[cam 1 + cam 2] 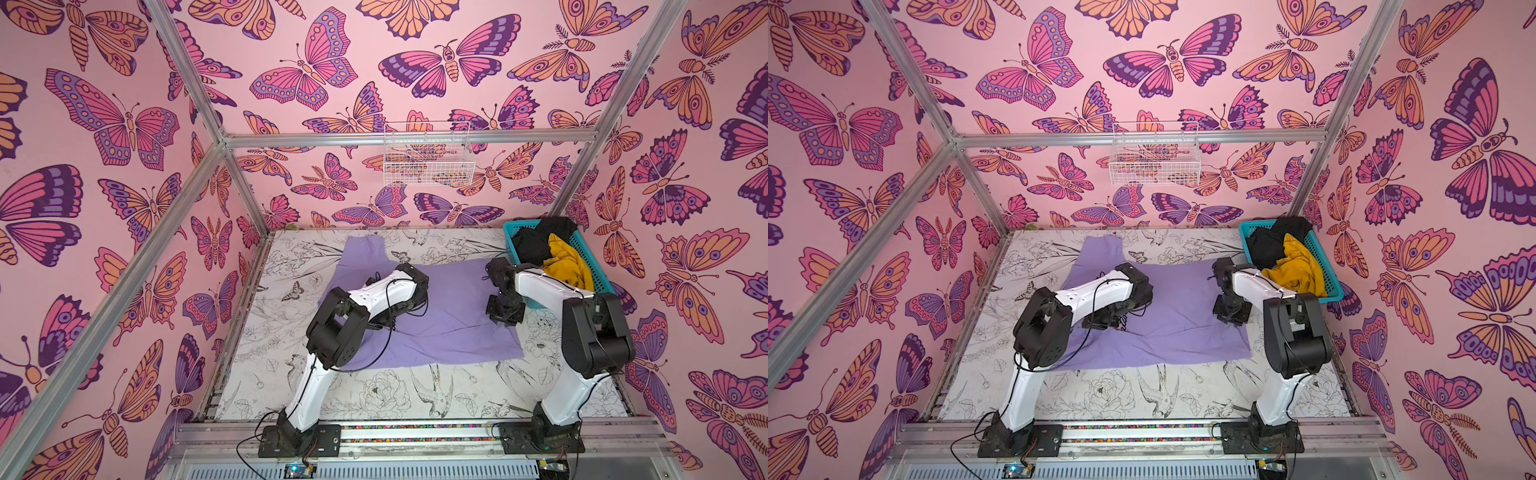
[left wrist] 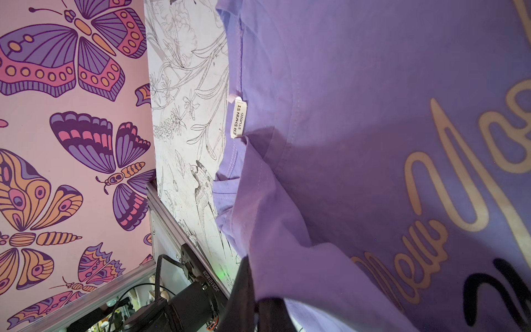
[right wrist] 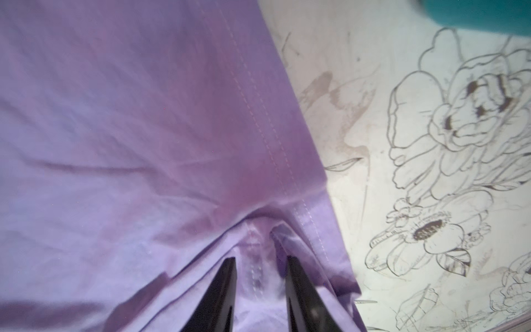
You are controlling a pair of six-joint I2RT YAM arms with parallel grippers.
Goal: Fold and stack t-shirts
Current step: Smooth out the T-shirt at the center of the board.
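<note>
- Three t-shirts show: the lavender t-shirt [image 1: 449,316] lies spread on the floral table [image 1: 374,395], just beside the teal basket [image 1: 509,227].
- The mustard-yellow t-shirt [image 1: 567,266] and black t-shirt [image 1: 536,241] lie crumpled inside the basket.
- The left gripper [image 2: 257,299], well away from the basket, is clenched on lifted lavender cloth.
- The right gripper [image 3: 261,276], near the basket, is part open around the bunched hem.

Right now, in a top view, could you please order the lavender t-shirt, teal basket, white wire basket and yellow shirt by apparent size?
1. lavender t-shirt
2. teal basket
3. white wire basket, only slightly smaller; it hangs higher on the wall, so this pair is unsure
4. yellow shirt, bunched up
</note>
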